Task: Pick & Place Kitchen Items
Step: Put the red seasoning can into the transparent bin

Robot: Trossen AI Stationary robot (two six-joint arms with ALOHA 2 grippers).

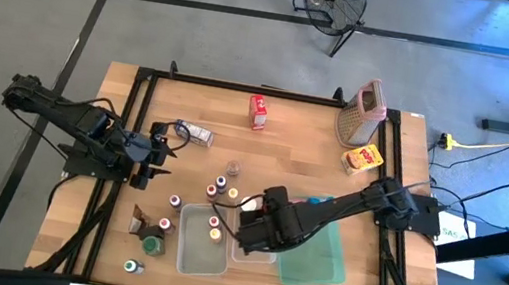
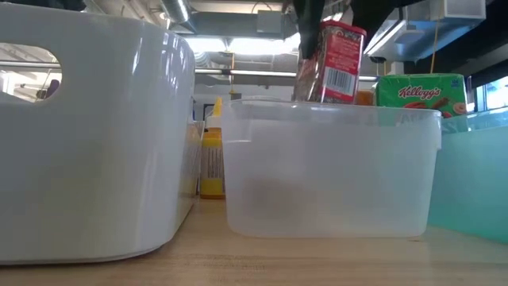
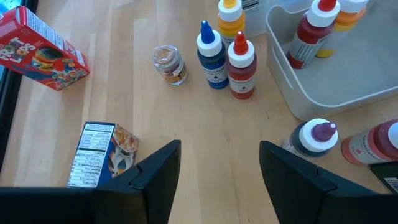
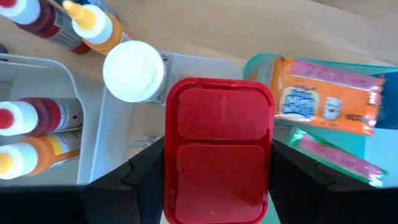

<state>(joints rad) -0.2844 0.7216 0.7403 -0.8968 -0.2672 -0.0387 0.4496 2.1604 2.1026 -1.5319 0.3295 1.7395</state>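
My right gripper [image 1: 255, 226] [image 4: 217, 177] is shut on a spice container with a red rectangular lid [image 4: 217, 146] and a red label [image 2: 340, 65], over a small clear tub [image 2: 333, 171] [image 1: 254, 249]. My left gripper [image 1: 154, 153] [image 3: 221, 171] waits open above the table's left part, with nothing between its fingers. Ahead of it stand a blue bottle [image 3: 212, 59], a red bottle [image 3: 241, 68] and a small jar [image 3: 170, 64]. A red carton [image 3: 40, 50] and a blue carton [image 3: 102, 152] lie on their sides. My right gripper pinches the spice container between its two fingers, on two opposite sides just below the red lid [image 4: 171, 155]. The fingers come steeply from above. The container hangs about upright, lid up, its lower end near the clear tub's rim [image 2: 333, 107].
A larger white tub [image 1: 199, 241] [image 4: 93, 130] left of the small one holds red and orange bottles [image 4: 37, 115]. A green tray [image 1: 319, 253] with orange packets [image 4: 323, 93] lies to its right. A metal grater [image 1: 362, 113], a yellow carton [image 1: 363, 159] and a red carton [image 1: 258, 111] stand far back.
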